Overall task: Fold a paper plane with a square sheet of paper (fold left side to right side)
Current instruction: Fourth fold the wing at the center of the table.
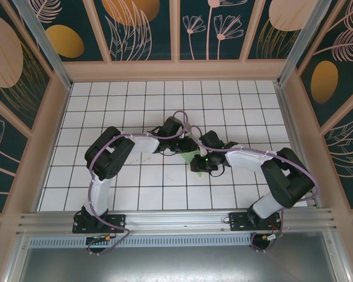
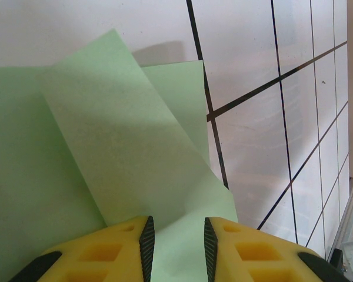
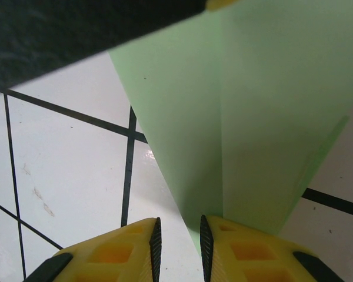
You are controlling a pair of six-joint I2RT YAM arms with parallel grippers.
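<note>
Nearest, the left gripper [image 2: 177, 229] has its jaws slightly apart, clamping nothing, with the folded paper [image 2: 106, 147] beneath and ahead of it. The right gripper [image 3: 180, 229] is likewise parted, paper just ahead and rightward.

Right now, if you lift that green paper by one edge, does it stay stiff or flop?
Probably floppy: the paper looks thin, one flap lifted, casting a shadow. The crease may stiffen it lengthwise. Likely slides on the glossy tiles.

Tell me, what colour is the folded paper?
Pale mint green, plain with no pattern. The paper shows best in the left wrist view.
</note>
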